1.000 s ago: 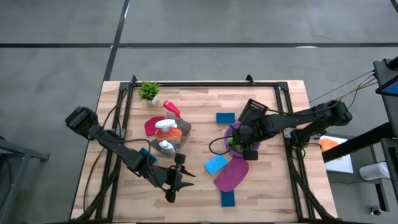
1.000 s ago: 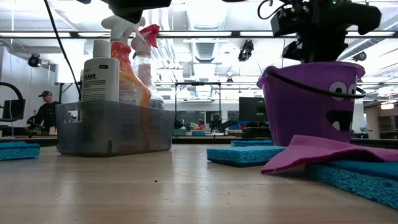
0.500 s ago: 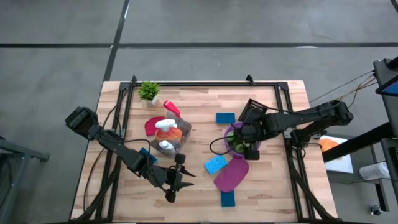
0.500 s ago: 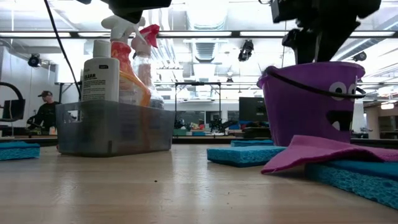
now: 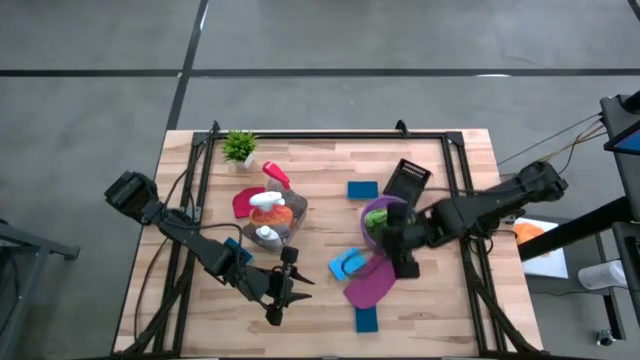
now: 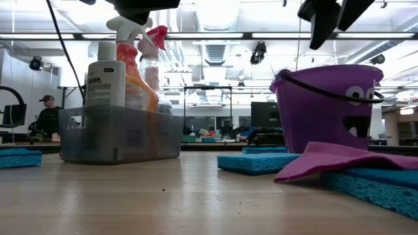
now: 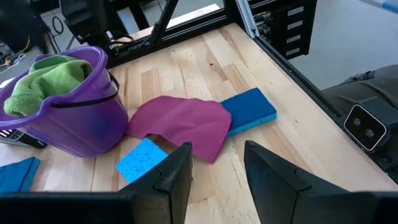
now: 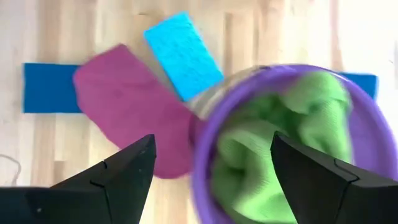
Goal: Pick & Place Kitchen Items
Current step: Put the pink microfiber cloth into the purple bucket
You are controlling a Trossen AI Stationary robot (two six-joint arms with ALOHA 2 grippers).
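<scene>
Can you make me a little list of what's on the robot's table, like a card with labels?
bucket: purple bucket, upright, green cloth inside
magenta cloth: magenta cloth flat beside the bucket, partly over a dark blue sponge
light blue sponge: light blue sponge by the cloth
bin: clear bin holding bottles
plant: small potted plant at a table corner
right tool: right tool open, empty, above the bucket
left tool: left tool empty, waiting near the table's front edge

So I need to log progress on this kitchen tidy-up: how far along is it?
Done: the green cloth sits in the purple bucket, and the spray bottles stand in the clear bin. In hand: nothing; the right gripper hangs open beside the bucket, and the left gripper waits at the near edge. Left: the magenta cloth and blue sponges lie loose on the table.
</scene>
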